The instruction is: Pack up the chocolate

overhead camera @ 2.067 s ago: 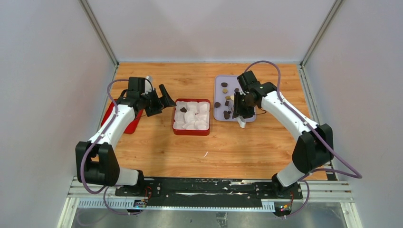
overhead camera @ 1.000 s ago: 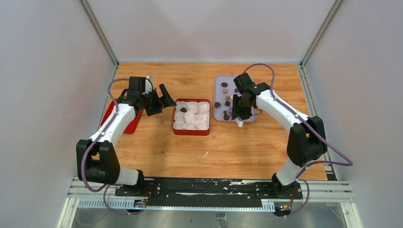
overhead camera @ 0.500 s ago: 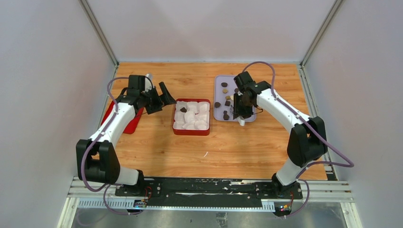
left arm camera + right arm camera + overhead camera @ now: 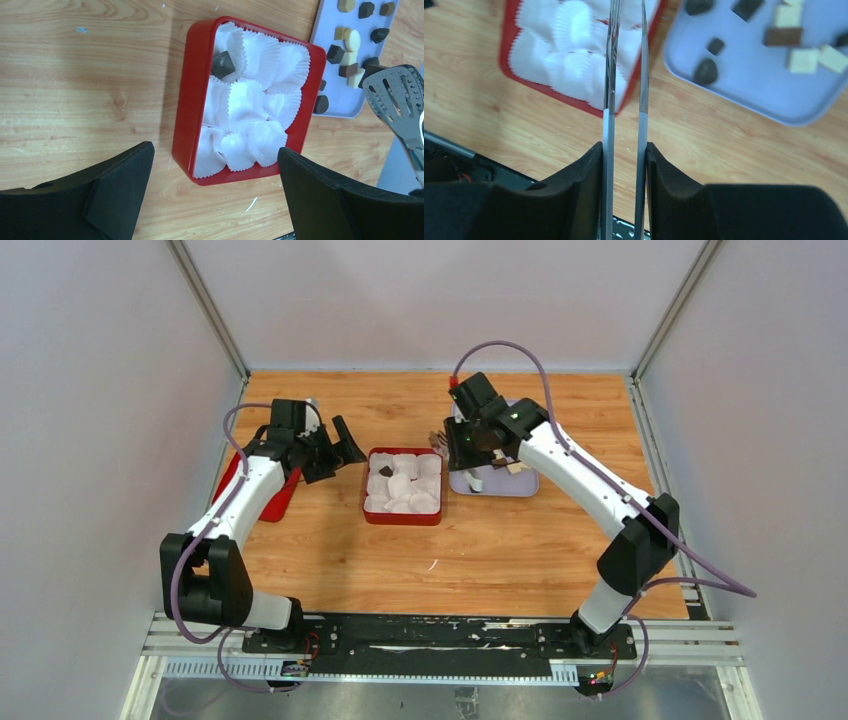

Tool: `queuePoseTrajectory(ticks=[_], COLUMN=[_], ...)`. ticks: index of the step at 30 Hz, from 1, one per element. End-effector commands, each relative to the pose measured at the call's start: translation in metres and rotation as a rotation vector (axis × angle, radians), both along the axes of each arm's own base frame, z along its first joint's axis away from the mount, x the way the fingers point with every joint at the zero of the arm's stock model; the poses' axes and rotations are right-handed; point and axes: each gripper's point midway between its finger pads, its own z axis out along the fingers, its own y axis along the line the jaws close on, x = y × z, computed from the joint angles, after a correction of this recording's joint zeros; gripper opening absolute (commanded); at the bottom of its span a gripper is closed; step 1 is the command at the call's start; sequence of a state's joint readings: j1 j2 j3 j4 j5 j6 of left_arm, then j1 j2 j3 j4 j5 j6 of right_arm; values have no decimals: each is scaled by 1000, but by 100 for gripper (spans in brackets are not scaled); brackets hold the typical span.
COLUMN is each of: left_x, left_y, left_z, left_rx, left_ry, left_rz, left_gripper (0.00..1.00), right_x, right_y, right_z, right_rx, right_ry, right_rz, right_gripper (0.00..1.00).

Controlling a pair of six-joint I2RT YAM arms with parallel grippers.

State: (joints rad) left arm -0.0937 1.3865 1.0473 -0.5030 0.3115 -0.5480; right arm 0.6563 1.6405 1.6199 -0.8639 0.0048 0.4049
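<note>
The red box (image 4: 403, 520) holds white paper cups, and one dark chocolate (image 4: 222, 64) lies in a far cup. More chocolate (image 4: 706, 71), dark, brown and cream, lies on the lavender tray (image 4: 749, 75). My right gripper (image 4: 624, 150) is shut on metal tongs (image 4: 610, 75), whose blades reach over the box's right edge (image 4: 639, 75). Their tips run out of the wrist view, so I cannot tell whether they hold a piece. The tongs' slotted head (image 4: 395, 92) shows beside the tray in the left wrist view. My left gripper (image 4: 214, 165) hovers open, left of the box.
A red lid (image 4: 275, 502) lies at the table's left edge under my left arm. The tray (image 4: 510, 487) sits right of the box (image 4: 187, 100). White side walls and metal posts enclose the wooden table (image 4: 480, 560).
My right arm has swung left from over the tray to the box's right edge, carrying the tongs. The left arm has stayed put.
</note>
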Motion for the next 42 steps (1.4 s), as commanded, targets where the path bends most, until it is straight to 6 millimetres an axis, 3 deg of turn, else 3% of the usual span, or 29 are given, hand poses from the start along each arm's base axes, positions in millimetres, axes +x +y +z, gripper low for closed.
queuePoseTrajectory(ticks=[1,6,19,21,24,26,33,39,42], left_x=[1,-6,-11,-11,-11,-12,-15,-17,-16], left_y=[8,6,8,7,7,7,8,8,8], left_z=[2,-1,2,2,2,2,0,0,1], left_rx=[35,26,37,36,35,35,37,36,37], left_ry=[3,14,13,14,15,14,15,15,11], left_rz=[23,14,3,0,-2,-4,0,4,5], left_gripper=[100,100,100,100,100,100,100,100,100], right_x=[2,6,9,9,9,9,12,14,13], right_y=[49,79,88,89,89,88,89,86,85], right_z=[-4,-22,-51,-53,-55,-56,-53,-48,-33], right_rx=[27,27,5,4,-1,-5,-3,-11,8], right_ry=[6,72,125,130,138,138,128,106,78], right_rz=[140,193,187,187,184,180,177,173,174], right_gripper=[0,0,0,6,22,30,42,41,34])
